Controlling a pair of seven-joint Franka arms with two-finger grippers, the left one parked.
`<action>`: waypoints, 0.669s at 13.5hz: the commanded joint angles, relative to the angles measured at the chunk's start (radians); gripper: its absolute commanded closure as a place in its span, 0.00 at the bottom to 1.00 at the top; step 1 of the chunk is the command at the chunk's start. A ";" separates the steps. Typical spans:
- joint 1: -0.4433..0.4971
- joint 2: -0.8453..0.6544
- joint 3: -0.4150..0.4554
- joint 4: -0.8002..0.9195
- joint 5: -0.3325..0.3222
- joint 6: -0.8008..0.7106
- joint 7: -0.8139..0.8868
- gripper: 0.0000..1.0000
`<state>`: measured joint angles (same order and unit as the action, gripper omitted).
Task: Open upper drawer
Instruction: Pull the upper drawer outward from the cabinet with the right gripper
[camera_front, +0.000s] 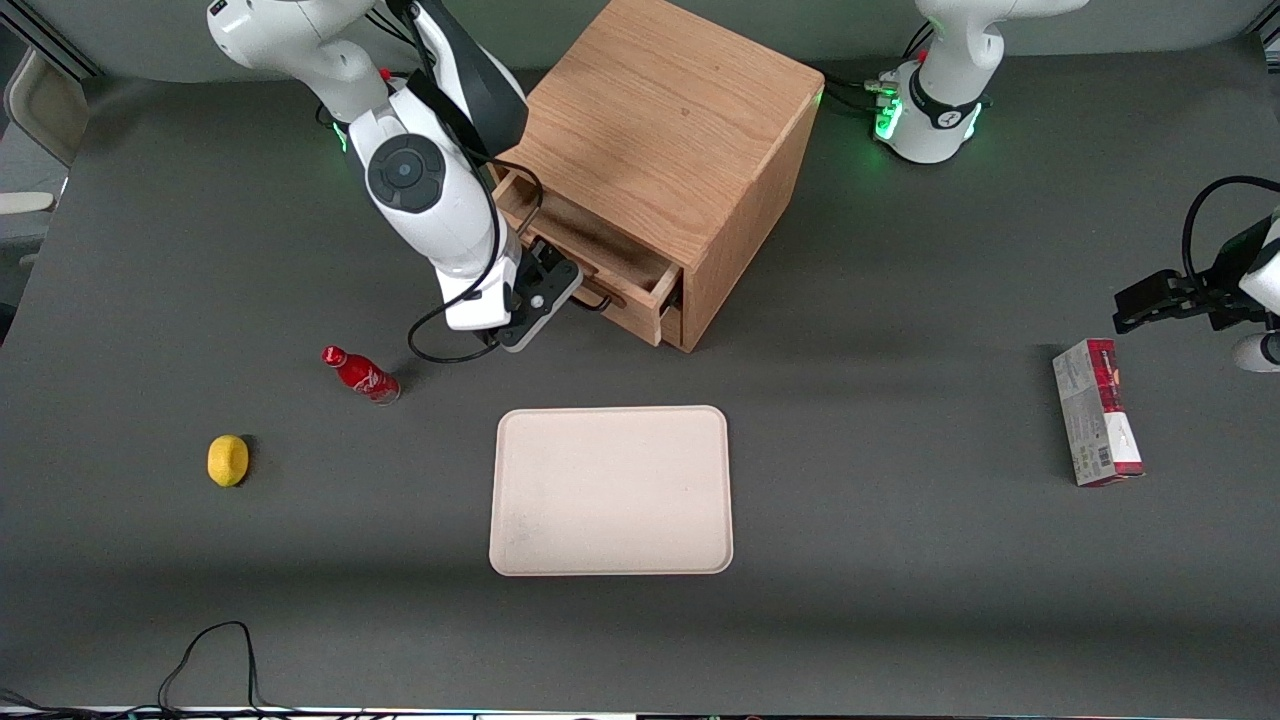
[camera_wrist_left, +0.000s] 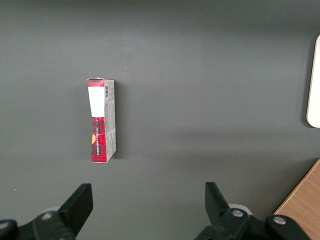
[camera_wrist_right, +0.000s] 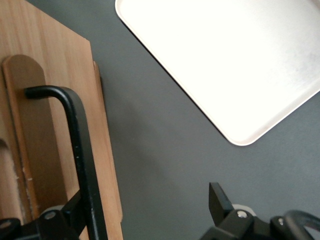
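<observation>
With the drawer (camera_front: 610, 262) partly out, the gripper (camera_front: 556, 296) is sitting at its handle (camera_wrist_right: 80, 150), fingers apart around the bar; next needing further pulling.

Even overhead light, front view sharp, soft shadows beside the wooden cabinet (camera_front: 668, 150) and small cola bottle (camera_front: 360, 374), cream tray (camera_wrist_right: 235, 60) overexposed to glaring white in the right wrist view, gripper (camera_wrist_right: 150, 210) close and slightly soft.
</observation>
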<state>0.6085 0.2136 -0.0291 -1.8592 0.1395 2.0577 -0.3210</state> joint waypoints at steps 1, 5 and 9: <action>-0.042 0.053 -0.002 0.096 -0.009 -0.060 -0.052 0.00; -0.076 0.084 -0.002 0.133 -0.011 -0.068 -0.081 0.00; -0.101 0.104 -0.003 0.158 -0.012 -0.070 -0.081 0.00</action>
<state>0.5245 0.2847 -0.0318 -1.7506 0.1395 2.0044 -0.3810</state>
